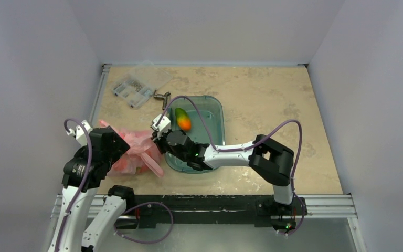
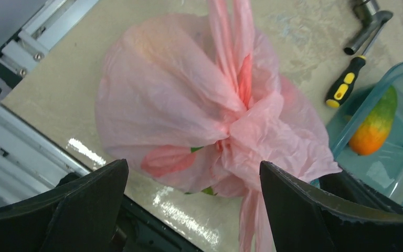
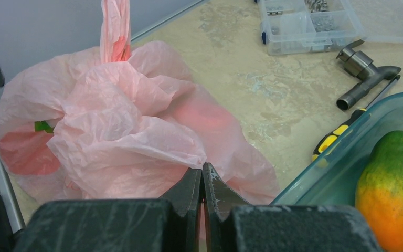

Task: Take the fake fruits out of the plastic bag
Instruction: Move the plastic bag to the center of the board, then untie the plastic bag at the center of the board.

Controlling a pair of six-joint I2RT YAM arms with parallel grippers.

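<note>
Pink plastic bag (image 2: pixel 189 105) knotted, left tool (image 2: pixel 191 165) wide open above it, right tool (image 3: pixel 203 181) closed tight against its side.

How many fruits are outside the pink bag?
1: the green-orange mango in the teal tub. Inside the pink bag, red and green shapes show, uncountable.

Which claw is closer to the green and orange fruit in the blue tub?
The right claw. It is shut on the pink bag at its edge, just beside the tub holding the fruit. The left claw hangs open over the bag, farther from the tub.
</note>
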